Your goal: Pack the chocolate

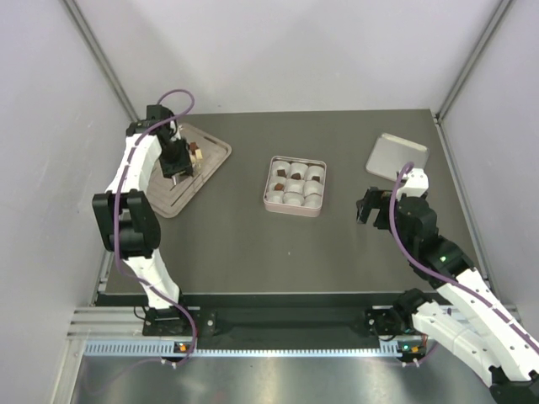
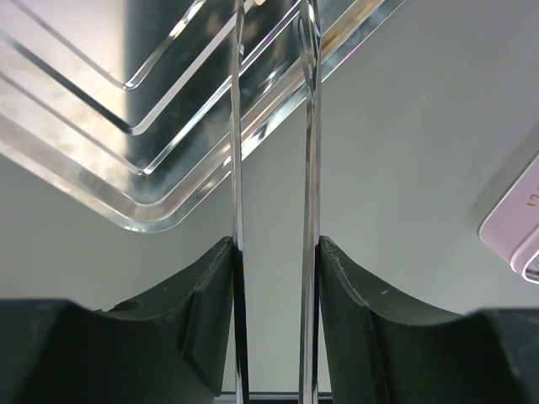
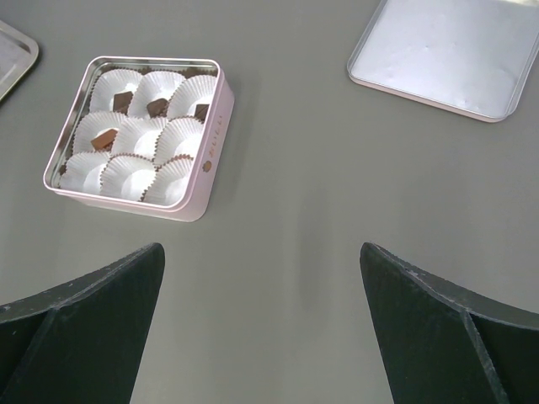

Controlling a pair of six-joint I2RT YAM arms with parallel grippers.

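Chocolate (image 1: 195, 151): a small cluster of loose brown and pale pieces on the tray (image 1: 173, 200), at the far left of the desk (image 1: 236, 252). Four more brown pieces sit in cups (image 3: 126, 172) of the tin (image 3: 210, 126) at desk centre, and five cups are vacant. The pieces are cube-like, with no long axis to align to. Left fingers (image 2: 237, 168): thin metal blades, parallel with a narrow gap between them, poised over the tray. The cluster lies just beside them, on the tin side in the top view. The tips run off the wrist view, so I cannot tell whether they grip a piece. Right fingers (image 3: 101, 311): spread wide and empty, above bare desk right of the tin and near the lid (image 3: 446, 59), well apart from the tray. Judgement: the left arm is much the nearer, so the pick falls to it, followed by a carry rightward to a vacant cup.
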